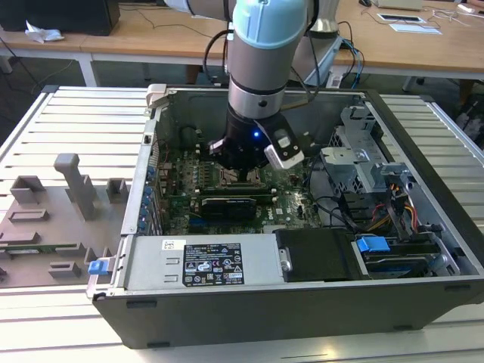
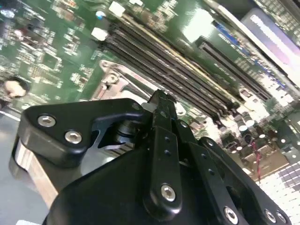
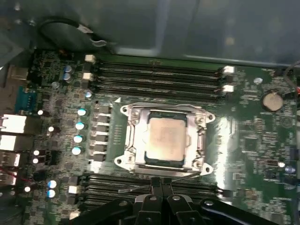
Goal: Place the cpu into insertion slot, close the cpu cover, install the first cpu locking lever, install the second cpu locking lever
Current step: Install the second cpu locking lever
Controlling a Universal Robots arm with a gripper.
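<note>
In the first wrist view the cpu (image 3: 165,138) lies flat in the insertion slot (image 3: 201,143), its pale metal top facing up. The cpu cover (image 3: 134,140) is down around it, framing the chip. My gripper (image 3: 161,183) is shut, its fingertips pressed together at the socket's edge on the side of the lower memory slots. A thin metal lever rod (image 3: 133,189) runs along that edge beside the tips. In the second wrist view the shut fingers (image 2: 162,110) stand just over the socket's silvery frame (image 2: 112,82). In the exterior view the gripper (image 1: 240,172) hangs low over the socket.
The green motherboard (image 1: 178,189) lies inside an open computer case (image 1: 227,302). Long black memory slots (image 3: 154,75) flank the socket on two sides. A row of capacitors (image 3: 80,131) stands beside it. Cables and drive bays (image 1: 378,197) fill the case at the exterior view's right.
</note>
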